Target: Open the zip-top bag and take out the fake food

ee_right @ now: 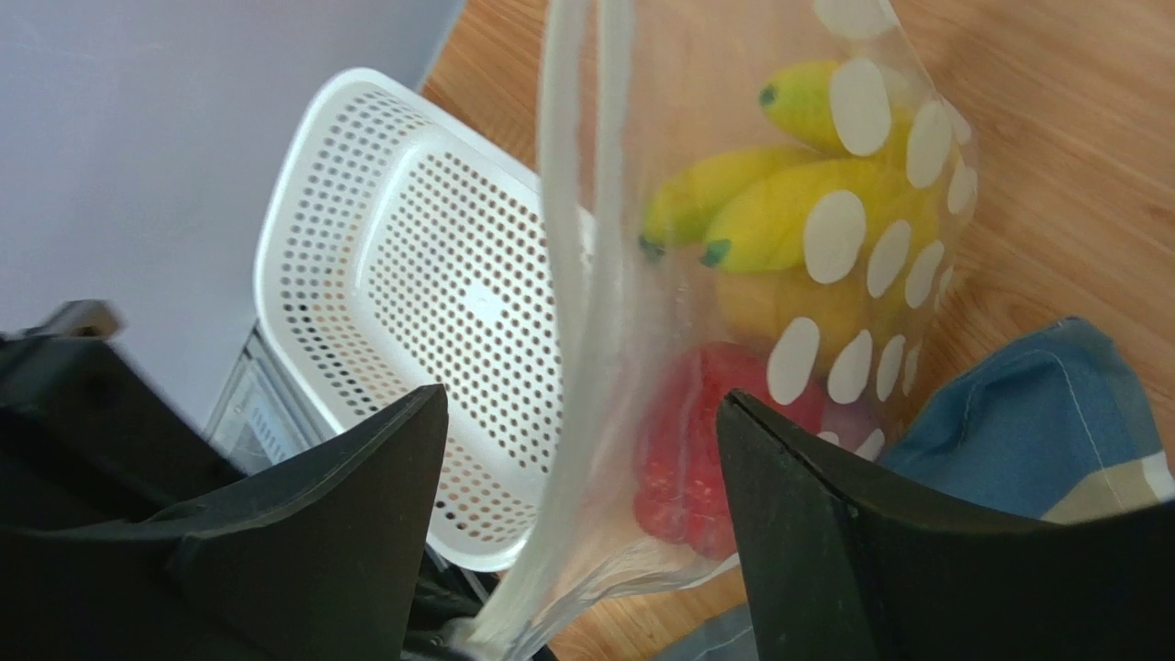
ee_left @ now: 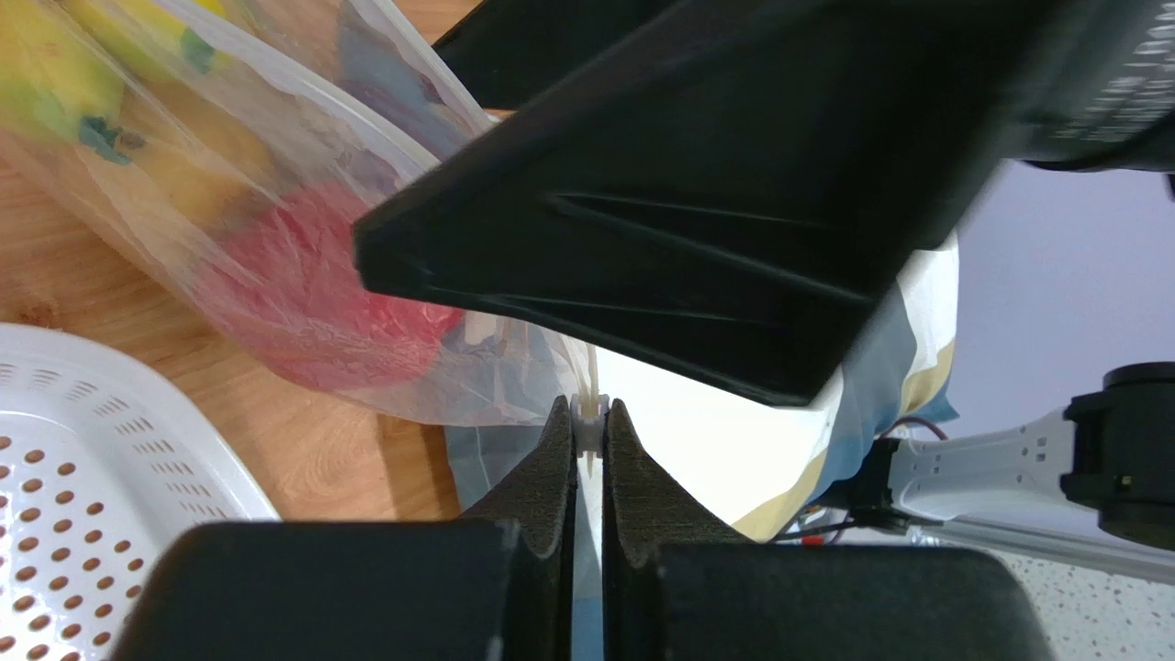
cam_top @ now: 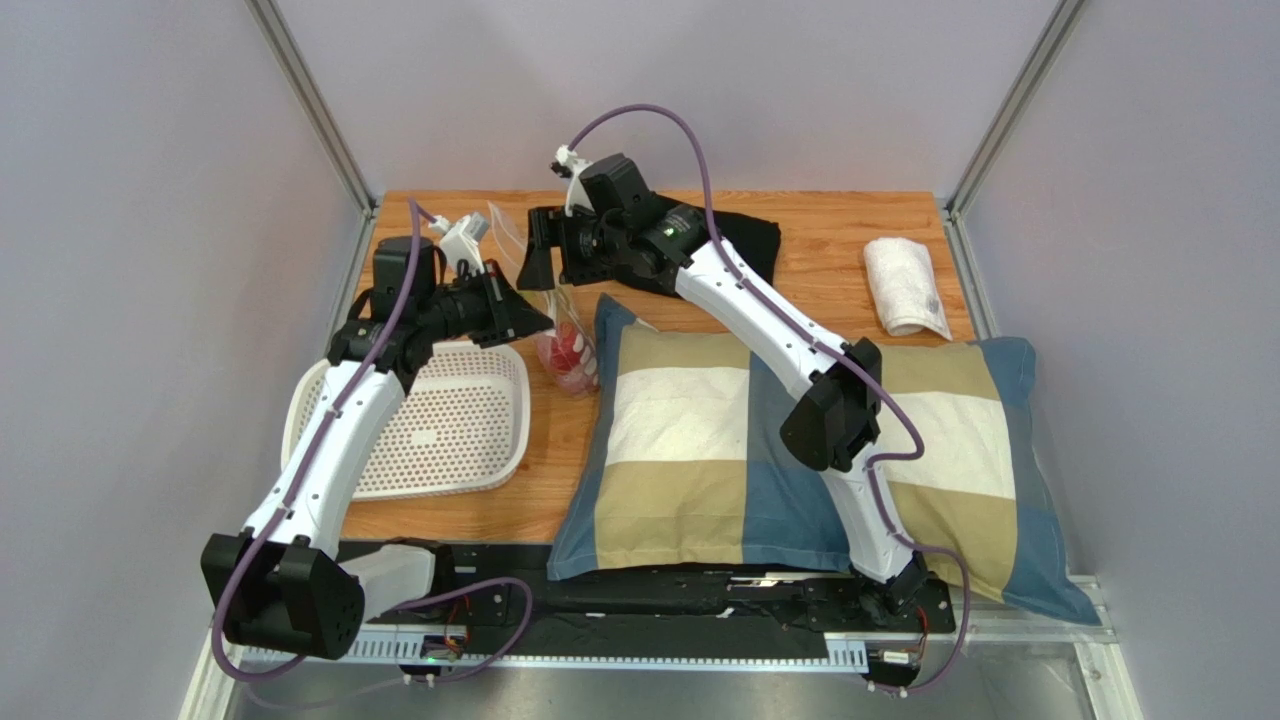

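Observation:
The zip-top bag [cam_top: 571, 360], clear with whitish spots, hangs over the wood between the tray and the pillow. My left gripper [ee_left: 590, 411] is shut on the bag's white zip edge, seen in the top view [cam_top: 519, 318] just left of the bag. My right gripper [ee_right: 582, 400] is open, its jaws wide on either side of the bag's zip strip [ee_right: 573, 248], touching nothing; in the top view [cam_top: 538, 255] it is above the bag. Inside the bag are the yellow banana bunch [ee_right: 772, 207], the red pepper [ee_right: 690, 455] and an orange-yellow fruit [ee_right: 759, 303]. The onion is barely visible.
A white perforated tray [cam_top: 436, 420] lies left of the bag. A large checked pillow [cam_top: 781, 450] fills the right front. A folded black cloth [cam_top: 744, 240] and a rolled white towel [cam_top: 906, 285] lie at the back. Grey walls close in both sides.

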`<action>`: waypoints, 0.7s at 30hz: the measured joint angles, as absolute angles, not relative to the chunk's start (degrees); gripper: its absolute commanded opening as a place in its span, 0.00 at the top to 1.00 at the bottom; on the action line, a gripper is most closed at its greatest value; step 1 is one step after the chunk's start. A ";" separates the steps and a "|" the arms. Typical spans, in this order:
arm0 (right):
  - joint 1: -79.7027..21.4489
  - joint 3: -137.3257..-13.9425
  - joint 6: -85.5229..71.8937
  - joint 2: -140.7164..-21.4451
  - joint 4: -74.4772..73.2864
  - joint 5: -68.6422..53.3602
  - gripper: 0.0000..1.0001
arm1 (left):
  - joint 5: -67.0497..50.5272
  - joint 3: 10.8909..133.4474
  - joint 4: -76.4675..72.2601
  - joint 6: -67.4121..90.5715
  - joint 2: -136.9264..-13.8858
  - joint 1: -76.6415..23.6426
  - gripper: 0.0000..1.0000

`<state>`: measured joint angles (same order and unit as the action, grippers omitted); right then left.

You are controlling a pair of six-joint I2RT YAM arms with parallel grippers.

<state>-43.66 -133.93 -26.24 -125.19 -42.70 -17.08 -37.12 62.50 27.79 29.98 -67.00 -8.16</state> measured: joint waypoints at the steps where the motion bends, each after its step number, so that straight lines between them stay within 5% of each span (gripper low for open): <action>1: -43.66 -133.93 -25.93 -125.71 -43.18 -16.75 0.32 | -37.12 62.46 27.75 30.02 -67.05 -8.21 1.00; 21: -43.31 -136.90 -25.12 -128.09 -44.03 -13.30 0.43 | -38.04 61.63 27.64 29.61 -67.07 -8.54 1.00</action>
